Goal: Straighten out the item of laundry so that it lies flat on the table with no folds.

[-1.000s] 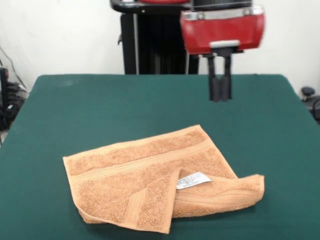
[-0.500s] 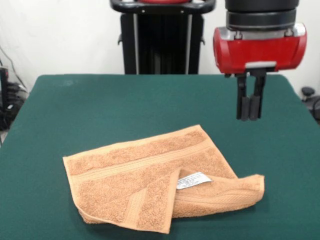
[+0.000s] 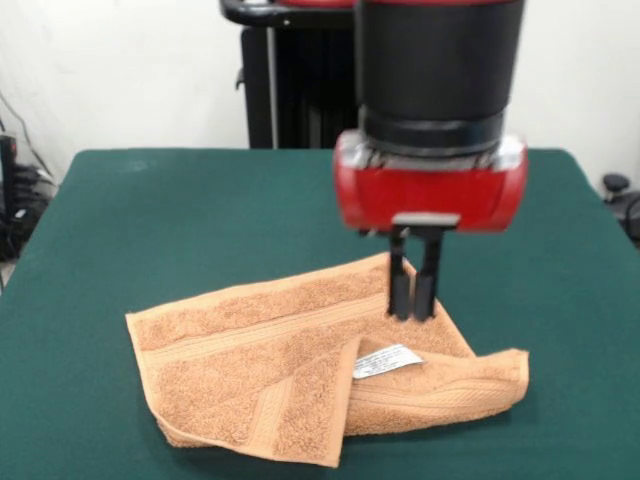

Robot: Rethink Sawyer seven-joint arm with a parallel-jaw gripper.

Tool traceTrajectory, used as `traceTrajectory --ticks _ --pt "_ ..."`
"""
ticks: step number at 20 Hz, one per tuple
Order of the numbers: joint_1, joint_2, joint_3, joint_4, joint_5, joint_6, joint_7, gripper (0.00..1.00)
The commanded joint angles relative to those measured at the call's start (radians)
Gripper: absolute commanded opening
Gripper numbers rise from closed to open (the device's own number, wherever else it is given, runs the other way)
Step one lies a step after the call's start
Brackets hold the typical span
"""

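Towel (image 3: 270, 370) folded on table (image 3: 150, 210), tool (image 3: 412, 312) above it.

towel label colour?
White with dark print, on the orange-tan towel; the label shows best in the front view.

A plain white wall (image 3: 130, 70) fills the background behind the bench, evenly lit, without windows or marks. At the left edge, dark cables (image 3: 22, 135) trail down the wall to a cluttered black stand (image 3: 12, 205). At the right edge, a small black object with a rounded knob (image 3: 618, 190) sits low beside the bench.
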Motion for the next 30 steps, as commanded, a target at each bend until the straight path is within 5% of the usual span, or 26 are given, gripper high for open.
traceTrajectory --ticks 1,10,30 --pt "0.002 0.129 -0.013 -0.131 -0.056 0.196 -0.237 0.0" --pt "-0.006 0.161 -0.039 -0.08 -0.082 0.075 -0.181 0.0" --pt "-0.003 0.224 -0.013 -0.16 -0.085 0.067 -0.189 0.0"
